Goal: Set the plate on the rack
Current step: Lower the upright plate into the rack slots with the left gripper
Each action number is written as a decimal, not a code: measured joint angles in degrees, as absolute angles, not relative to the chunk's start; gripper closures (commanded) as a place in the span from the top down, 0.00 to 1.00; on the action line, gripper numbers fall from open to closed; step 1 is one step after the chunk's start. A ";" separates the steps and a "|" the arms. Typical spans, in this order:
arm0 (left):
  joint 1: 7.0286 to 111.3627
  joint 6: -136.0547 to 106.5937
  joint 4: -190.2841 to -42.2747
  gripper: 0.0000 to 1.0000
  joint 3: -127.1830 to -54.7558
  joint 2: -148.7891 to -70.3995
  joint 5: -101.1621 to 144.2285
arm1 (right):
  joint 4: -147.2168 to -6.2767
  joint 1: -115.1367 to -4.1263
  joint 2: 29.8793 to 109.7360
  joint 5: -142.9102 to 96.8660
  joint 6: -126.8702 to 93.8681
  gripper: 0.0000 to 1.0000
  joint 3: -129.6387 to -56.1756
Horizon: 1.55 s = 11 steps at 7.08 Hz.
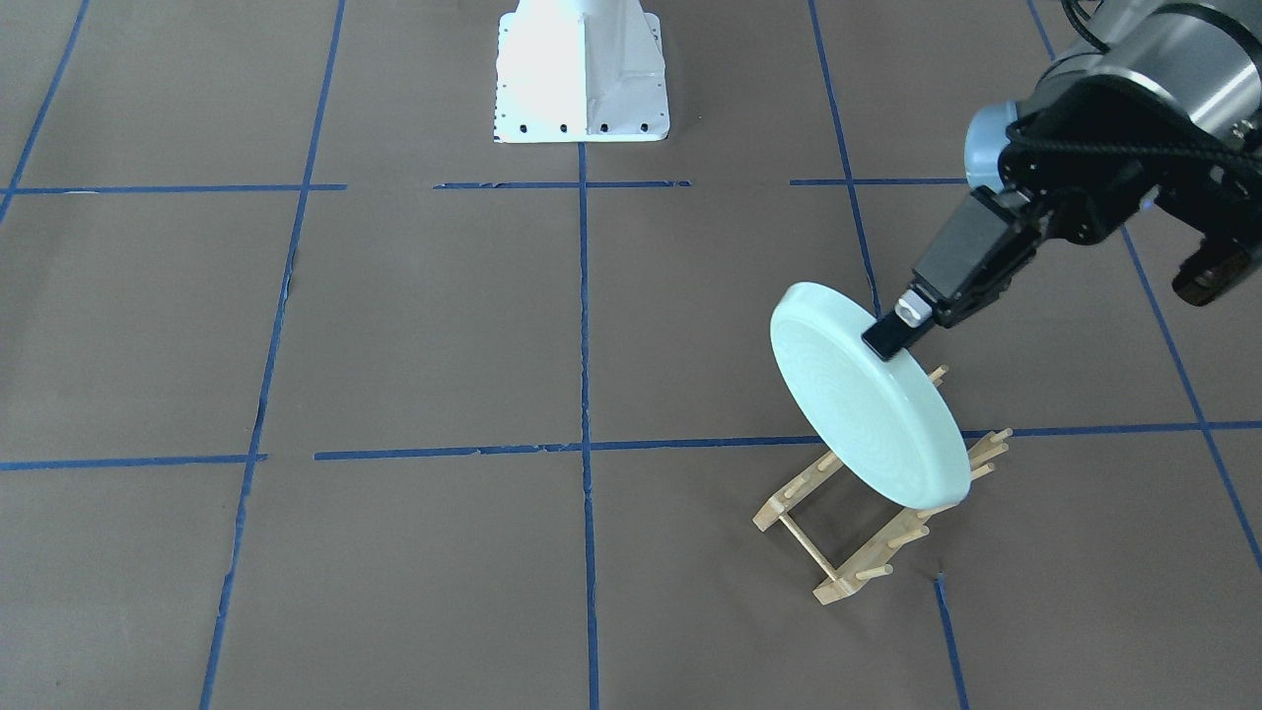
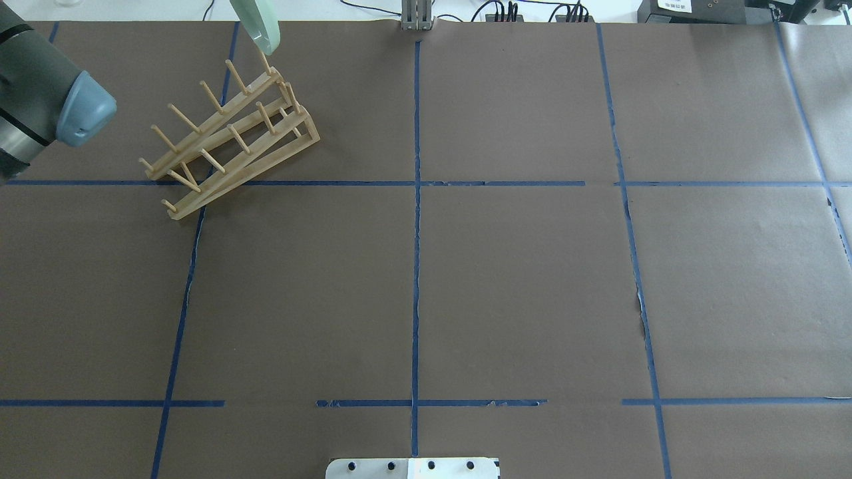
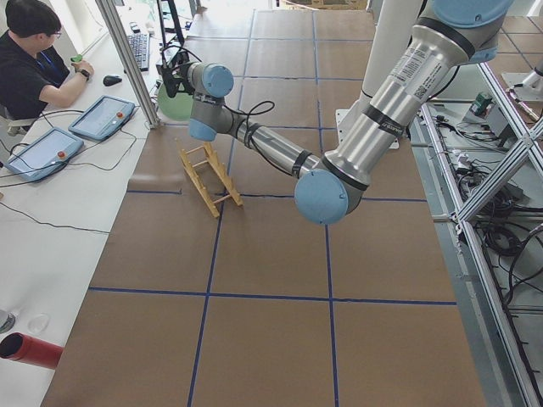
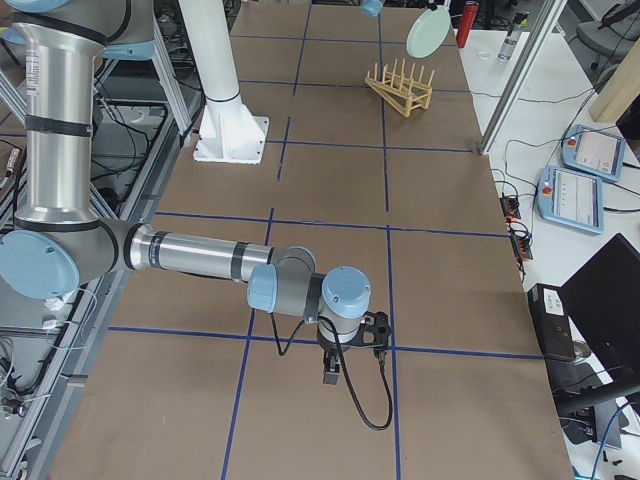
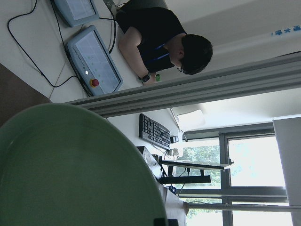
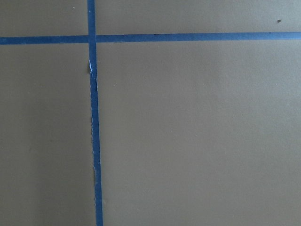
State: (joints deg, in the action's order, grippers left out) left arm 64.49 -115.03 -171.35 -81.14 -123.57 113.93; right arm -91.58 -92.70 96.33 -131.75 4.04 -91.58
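Observation:
The pale mint-green plate [image 1: 863, 399] is held on edge, tilted, just above the end of the small wooden rack [image 1: 858, 523]. My left gripper [image 1: 887, 340] is shut on the plate's upper rim. In the overhead view only a sliver of the plate [image 2: 256, 23] shows above the rack [image 2: 226, 140]. The plate fills the lower left of the left wrist view [image 5: 70, 169]. From the exterior right view, the plate [image 4: 428, 33] hangs clear above the rack [image 4: 400, 88]. My right gripper [image 4: 332, 368] hovers low over the table far from the rack; I cannot tell whether it is open.
The white robot base [image 1: 582, 74] stands at the table's middle edge. An operator [image 3: 34, 59] sits beyond the rack's end of the table beside teach pendants [image 3: 102, 117]. A red cylinder [image 3: 30, 349] lies off the brown paper. Blue tape lines grid the table.

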 measured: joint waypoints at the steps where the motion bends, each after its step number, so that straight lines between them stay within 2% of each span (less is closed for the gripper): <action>1: 64.27 -115.14 -173.38 0.00 -78.97 -123.19 111.71 | -91.58 -92.68 96.33 -131.75 4.04 1.00 -91.58; 5: 59.58 -114.77 -175.95 0.00 -75.23 -122.29 105.30 | -91.58 -92.69 96.33 -131.75 4.04 1.00 -91.58; 11: 58.75 -110.75 -177.72 0.00 -75.32 -118.74 105.50 | -91.58 -92.72 96.33 -131.75 4.04 1.00 -91.58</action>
